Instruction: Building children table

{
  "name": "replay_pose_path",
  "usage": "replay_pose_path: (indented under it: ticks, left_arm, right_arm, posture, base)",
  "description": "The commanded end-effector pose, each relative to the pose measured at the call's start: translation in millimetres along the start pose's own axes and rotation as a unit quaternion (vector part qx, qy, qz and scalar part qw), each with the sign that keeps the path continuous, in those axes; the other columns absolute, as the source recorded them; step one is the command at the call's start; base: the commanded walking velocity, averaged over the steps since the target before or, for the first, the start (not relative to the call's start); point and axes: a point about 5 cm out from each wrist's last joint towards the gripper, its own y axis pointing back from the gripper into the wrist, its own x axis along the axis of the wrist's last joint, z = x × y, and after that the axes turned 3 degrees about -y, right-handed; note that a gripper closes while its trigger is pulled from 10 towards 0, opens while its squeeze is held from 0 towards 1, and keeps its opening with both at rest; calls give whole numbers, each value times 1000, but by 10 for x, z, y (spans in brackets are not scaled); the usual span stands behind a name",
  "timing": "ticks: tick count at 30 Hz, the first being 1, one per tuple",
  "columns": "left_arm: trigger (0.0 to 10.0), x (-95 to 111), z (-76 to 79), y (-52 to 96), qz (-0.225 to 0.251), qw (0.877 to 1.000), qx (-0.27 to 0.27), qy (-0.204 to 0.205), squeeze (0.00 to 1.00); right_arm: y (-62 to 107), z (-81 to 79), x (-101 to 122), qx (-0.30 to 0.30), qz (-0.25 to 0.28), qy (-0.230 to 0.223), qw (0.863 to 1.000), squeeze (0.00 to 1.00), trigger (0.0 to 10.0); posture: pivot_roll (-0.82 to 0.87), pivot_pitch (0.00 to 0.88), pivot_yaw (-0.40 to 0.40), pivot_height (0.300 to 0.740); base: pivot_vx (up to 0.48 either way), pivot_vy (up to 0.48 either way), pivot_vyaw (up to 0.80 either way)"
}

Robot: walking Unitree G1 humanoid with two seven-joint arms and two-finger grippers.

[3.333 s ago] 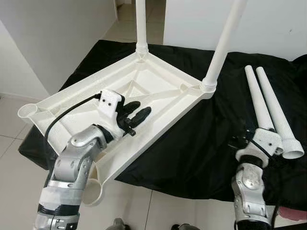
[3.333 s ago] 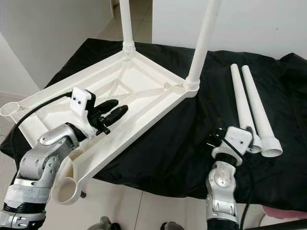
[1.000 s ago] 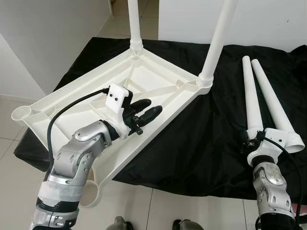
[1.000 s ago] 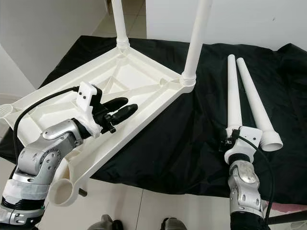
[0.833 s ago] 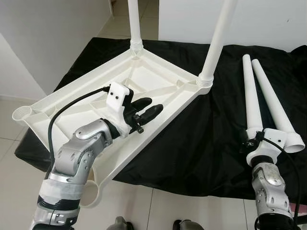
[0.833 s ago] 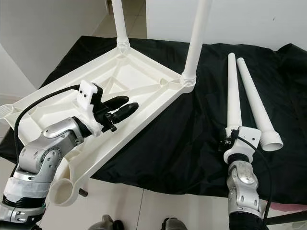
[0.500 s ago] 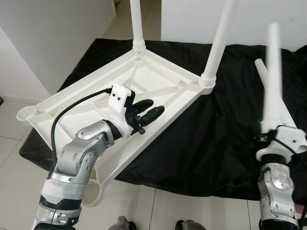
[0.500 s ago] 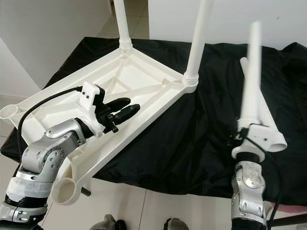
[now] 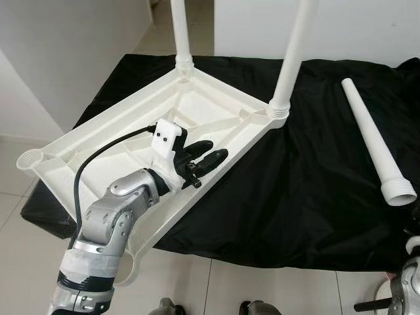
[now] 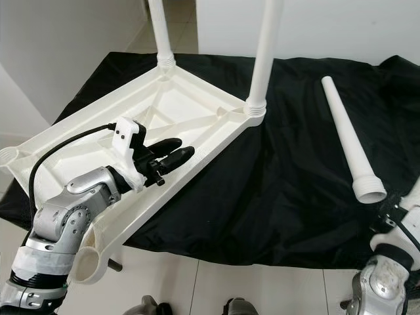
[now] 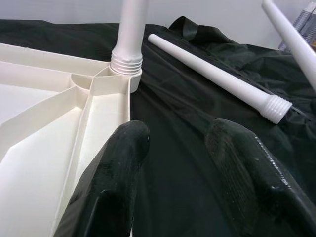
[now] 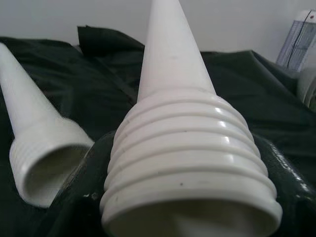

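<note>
The white tabletop (image 9: 118, 141) lies upside down on black cloth. Two white legs stand screwed into its far corner (image 9: 181, 33) and its right corner (image 9: 291, 52). My left gripper (image 9: 213, 152) is open just above the tabletop's near right rim, its fingers (image 11: 116, 168) holding nothing. One loose leg (image 9: 374, 141) lies on the cloth at the right. My right gripper (image 12: 182, 197) is shut on the threaded end of another leg (image 12: 182, 148), low at the right by the cloth's front edge. My right arm (image 10: 394, 246) shows at the bottom right.
Open leg sockets sit at the tabletop's left corner (image 9: 29, 159) and near corner (image 10: 88, 266), which overhangs the cloth's edge above the tiled floor (image 9: 262, 285). White walls rise at the left and back. Bare black cloth (image 9: 295, 190) lies between tabletop and loose leg.
My right gripper has lifted one of the two loose legs off the cloth, tilted its far end up and drawn it back to the lower right. The left gripper has stayed over the tabletop.
</note>
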Motion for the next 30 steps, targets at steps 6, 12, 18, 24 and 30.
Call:
replay_pose_path:
  ticks: [6,12,18,24,30]
  left_arm:
    - [10000,-32,25,11,-7,1000,-7,6,0]
    - [10000,-36,27,14,-6,1000,-6,7,0]
    - [10000,-10,-1,28,-2,1000,1,2,0]
    - [10000,10,-20,30,-1,1000,3,-2,0]
    - [10000,18,-28,29,0,1000,5,-3,0]
  right_arm:
    - [119,-25,-240,25,-70,-20,997,0,10000]
    - [183,-132,-364,63,-115,-45,990,0,10000]
    - [198,-398,-360,163,-131,-92,974,0,10000]
    - [209,-616,-194,259,-105,-139,950,0,10000]
    - [200,-678,-105,289,-87,-150,942,0,10000]
  posture:
    - [-101,109,87,740]
    - [-97,107,83,740]
    - [-89,98,77,740]
    - [-84,96,75,740]
    - [-84,96,75,740]
  base:
    - [0,0,0]
    - [0,0,0]
    - [0,0,0]
    - [0,0,0]
    - [0,0,0]
